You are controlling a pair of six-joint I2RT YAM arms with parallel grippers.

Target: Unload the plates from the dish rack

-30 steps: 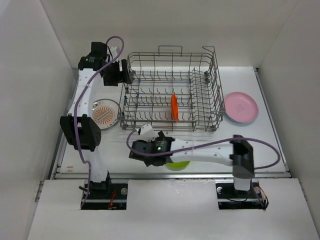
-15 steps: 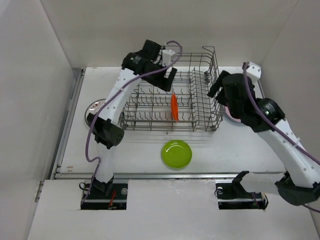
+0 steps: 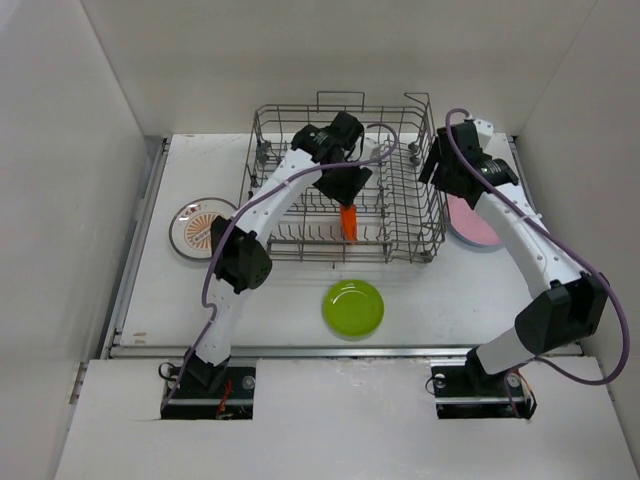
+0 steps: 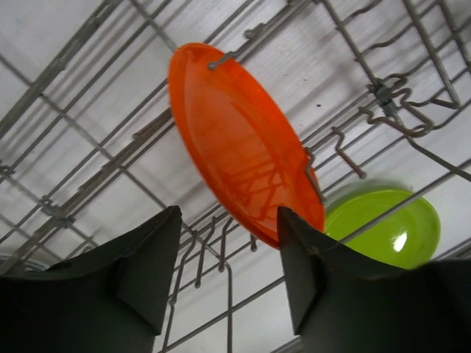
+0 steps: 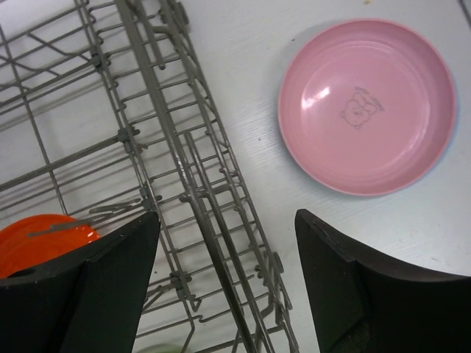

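Note:
The grey wire dish rack (image 3: 412, 222) stands mid-table. One orange plate (image 3: 348, 222) stands on edge between its tines. My left gripper (image 3: 341, 186) hangs inside the rack just above that plate. In the left wrist view its jaws (image 4: 229, 276) are open, the orange plate (image 4: 243, 147) lies just beyond the fingertips, and nothing sits between them. My right gripper (image 3: 441, 172) is open over the rack's right wall (image 5: 193, 184). A pink plate (image 5: 368, 103) lies flat on the table to the right of the rack, with a thin blue rim under it.
A lime-green plate (image 3: 353, 307) lies flat on the table in front of the rack. A clear plate with an orange sunburst (image 3: 201, 228) lies left of the rack. White walls close in the table on three sides.
My left arm swung from the rack's left side to above the orange plate. My right arm moved from the green plate at the front to the rack's right wall.

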